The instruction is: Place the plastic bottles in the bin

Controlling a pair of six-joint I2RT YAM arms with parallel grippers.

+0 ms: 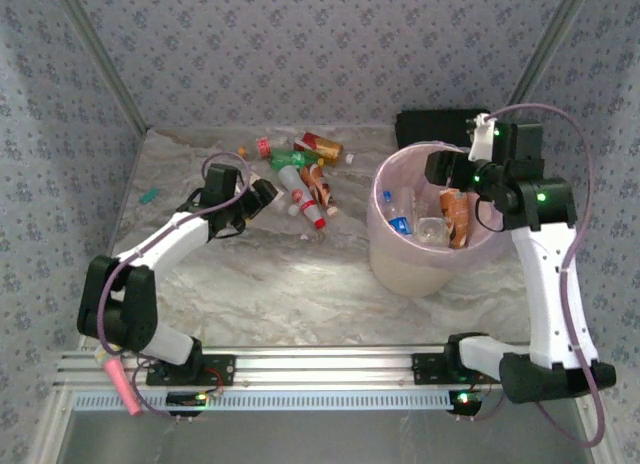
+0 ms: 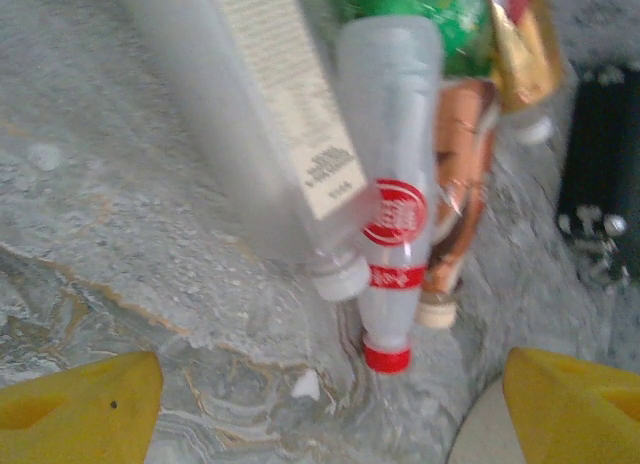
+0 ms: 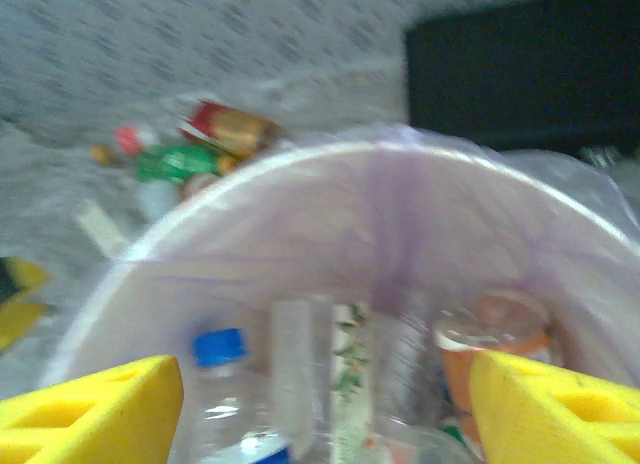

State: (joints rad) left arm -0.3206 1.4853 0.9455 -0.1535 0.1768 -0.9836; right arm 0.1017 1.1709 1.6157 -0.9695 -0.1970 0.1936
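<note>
Several plastic bottles (image 1: 303, 176) lie in a heap at the back middle of the table. My left gripper (image 1: 262, 194) is just left of them, open and holding nothing. From the left wrist, a white bottle with a red cap (image 2: 392, 184), a clear bottle with a white label (image 2: 270, 114) and an orange one (image 2: 460, 174) point their caps toward the left gripper (image 2: 330, 414). The cream bin (image 1: 385, 254) with its pink bag stands at the right. My right gripper (image 1: 440, 169) hangs open over its rim. Inside lie a blue-capped bottle (image 3: 220, 349), a blurred clear bottle (image 3: 350, 364) and an orange bottle (image 3: 500, 344).
A black case (image 1: 435, 124) sits behind the bin against the back wall. A small green piece (image 1: 149, 195) lies at the table's left edge. A pink microphone (image 1: 120, 379) rests by the left arm's base. Bare marbled table stretches between the arms.
</note>
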